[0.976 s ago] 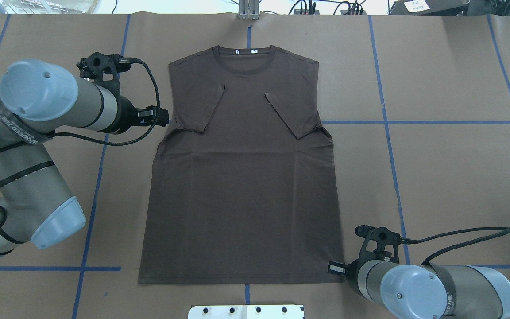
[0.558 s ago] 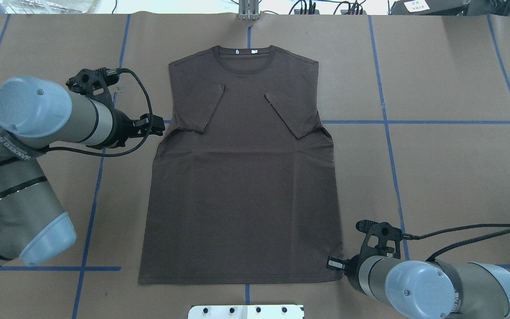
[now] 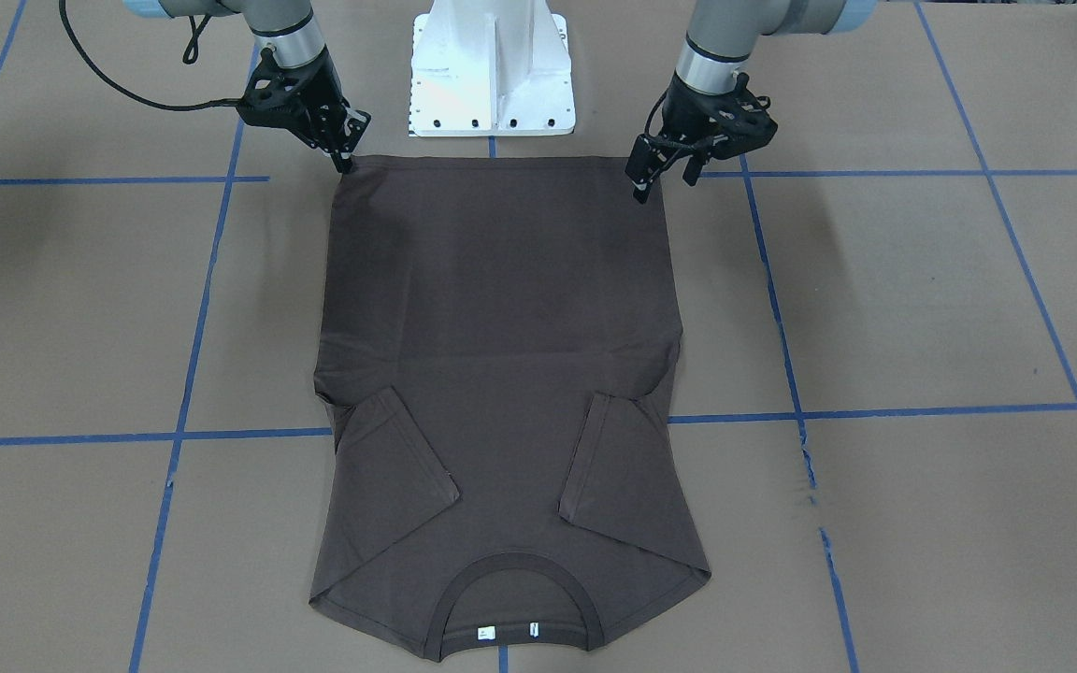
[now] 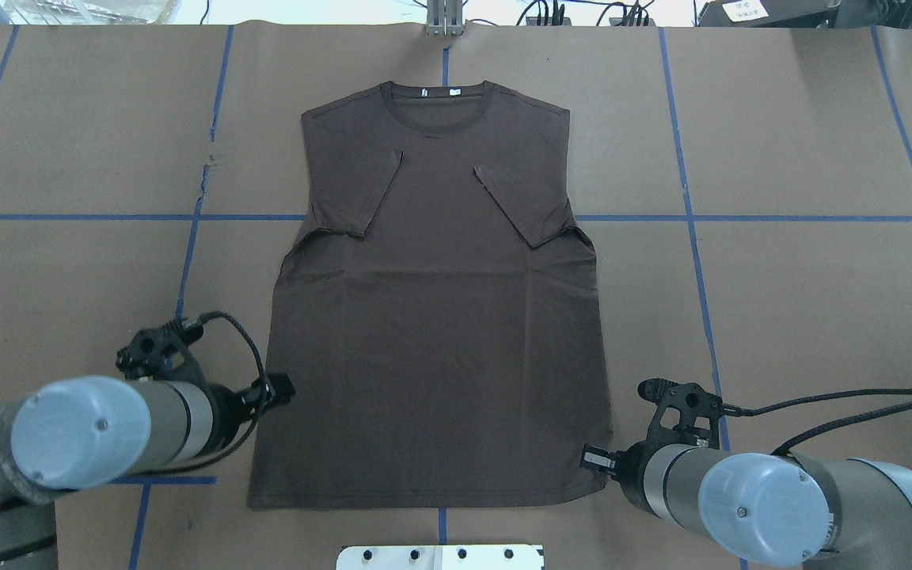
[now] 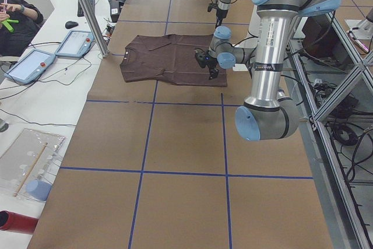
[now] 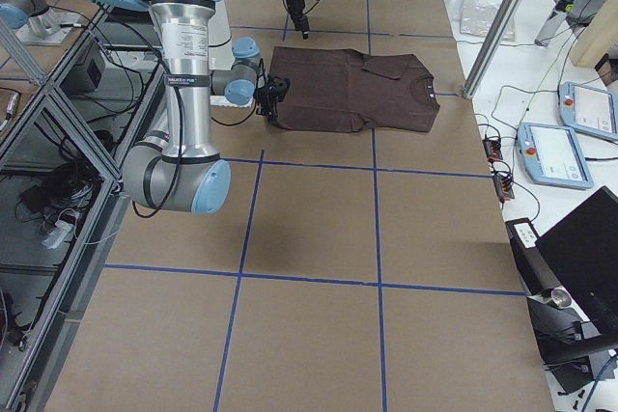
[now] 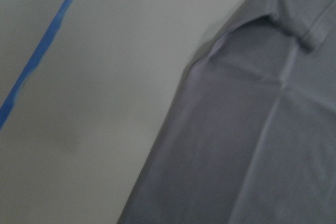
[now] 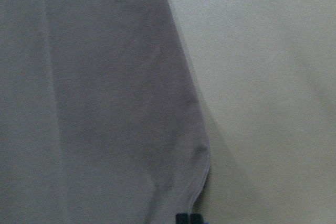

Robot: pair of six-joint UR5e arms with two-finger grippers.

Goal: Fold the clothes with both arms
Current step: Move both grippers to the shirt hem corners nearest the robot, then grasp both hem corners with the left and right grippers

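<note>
Table: brown paper (image 4: 804,317) gridded with blue tape lines (image 4: 780,218).

T-shirt (image 4: 432,332): flat, centre of the overhead view. Collar toward the top edge, hem at the bottom, just short of the white pedestal (image 4: 440,556).

Left arm (image 4: 84,431): enters lower left. Right arm (image 4: 773,499): enters lower right.

Left gripper (image 4: 280,389): beside the shirt's left side edge, a little above the lower-left corner. Carries nothing. In the front-facing view its jaws look parted.

Right gripper (image 4: 594,459): at the lower-right hem corner. Closed, pinching the cloth. Its wrist view shows only a dark tip below the corner.

Sleeves (image 4: 365,194): both folded in over the chest. Neck labels (image 4: 454,93): white, inside the collar.

Risks, as I judge them:
- The left gripper sits up the side edge and the right at the corner, so uneven pinch points would skew the fold.
- Pinching only the top layer would let front and back part on the lift.
- Dragging the hem could slide the tucked sleeves out.
- A low finger could snag the paper.

Change from the earlier overhead pictures:
- The left arm has swung from the upper left, beside the sleeve fold, down to the lower left near the hem.
- The right gripper has risen slightly, still closed on its corner.
- The shirt's outline and creases are unchanged except at the lower-right hem corner, which now curves up
</note>
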